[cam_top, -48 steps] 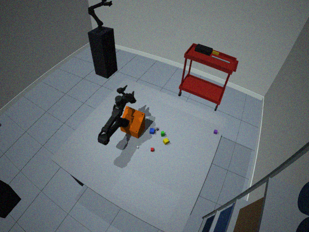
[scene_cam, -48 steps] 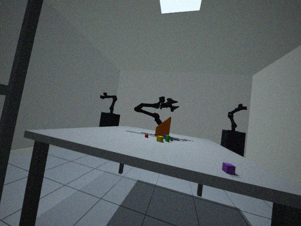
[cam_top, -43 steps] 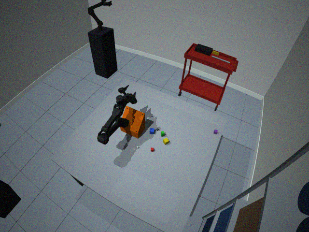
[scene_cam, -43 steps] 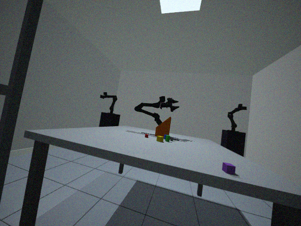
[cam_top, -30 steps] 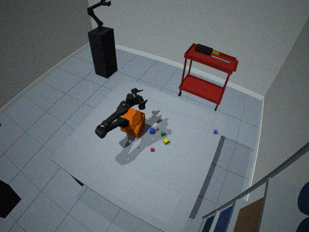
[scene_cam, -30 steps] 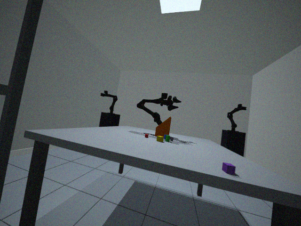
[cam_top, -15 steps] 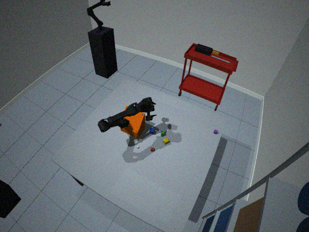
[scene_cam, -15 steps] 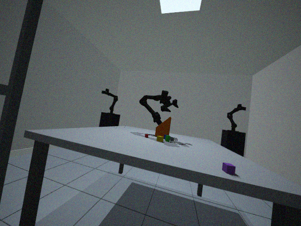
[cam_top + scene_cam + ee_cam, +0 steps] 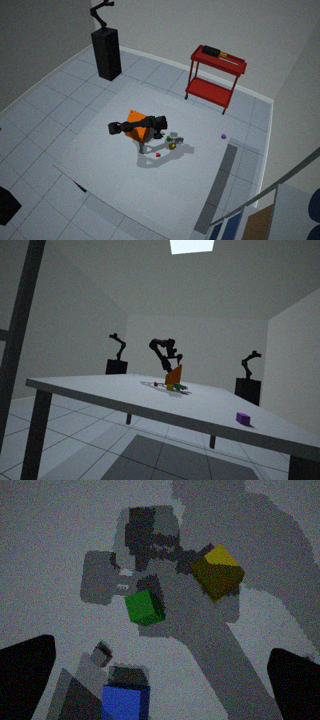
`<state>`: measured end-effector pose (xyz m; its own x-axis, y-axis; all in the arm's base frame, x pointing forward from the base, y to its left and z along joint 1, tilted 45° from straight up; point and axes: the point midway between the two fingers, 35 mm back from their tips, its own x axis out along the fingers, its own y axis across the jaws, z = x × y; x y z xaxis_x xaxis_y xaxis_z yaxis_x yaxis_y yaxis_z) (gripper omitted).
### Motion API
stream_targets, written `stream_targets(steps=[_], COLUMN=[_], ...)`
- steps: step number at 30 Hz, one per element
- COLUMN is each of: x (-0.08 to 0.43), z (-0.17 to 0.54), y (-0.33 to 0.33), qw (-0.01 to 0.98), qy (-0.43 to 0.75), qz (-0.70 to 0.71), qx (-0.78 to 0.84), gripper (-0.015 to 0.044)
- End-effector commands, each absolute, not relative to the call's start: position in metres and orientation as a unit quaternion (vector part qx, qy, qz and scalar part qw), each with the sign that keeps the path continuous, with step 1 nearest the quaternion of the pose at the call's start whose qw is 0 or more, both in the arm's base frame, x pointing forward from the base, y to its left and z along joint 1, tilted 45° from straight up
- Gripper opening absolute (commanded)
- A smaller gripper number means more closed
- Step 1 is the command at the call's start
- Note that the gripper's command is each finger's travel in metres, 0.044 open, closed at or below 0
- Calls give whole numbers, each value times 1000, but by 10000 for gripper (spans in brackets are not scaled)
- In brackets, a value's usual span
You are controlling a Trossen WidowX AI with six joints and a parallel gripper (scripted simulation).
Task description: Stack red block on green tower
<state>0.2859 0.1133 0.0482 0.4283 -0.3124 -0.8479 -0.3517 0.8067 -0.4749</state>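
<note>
The black hand (image 9: 160,700) hangs wide open, holding nothing, above the small green cube (image 9: 144,607); the red wheeled cart (image 9: 233,67) seemingly carries a black box (image 9: 210,50).

Matt grey table top (image 9: 108,165), smooth matt red block (image 9: 157,154), matt black arm (image 9: 136,124)

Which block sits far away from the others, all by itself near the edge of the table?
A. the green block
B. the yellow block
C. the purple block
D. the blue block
C. The purple block sits alone far off to one side of the table, while the yellow block and green block cluster near the arm, with the blue block beside them in the wrist view.
</note>
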Motion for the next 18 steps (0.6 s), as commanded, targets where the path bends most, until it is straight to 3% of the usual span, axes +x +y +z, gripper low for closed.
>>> stream_targets(steps=[1, 14, 18], x=[298, 318, 319], z=[49, 56, 57], y=[82, -32, -37], qw=[754, 600, 591], qy=[560, 670, 676], qz=[-23, -102, -104], qx=[-342, -425, -428], gripper=[440, 440, 440])
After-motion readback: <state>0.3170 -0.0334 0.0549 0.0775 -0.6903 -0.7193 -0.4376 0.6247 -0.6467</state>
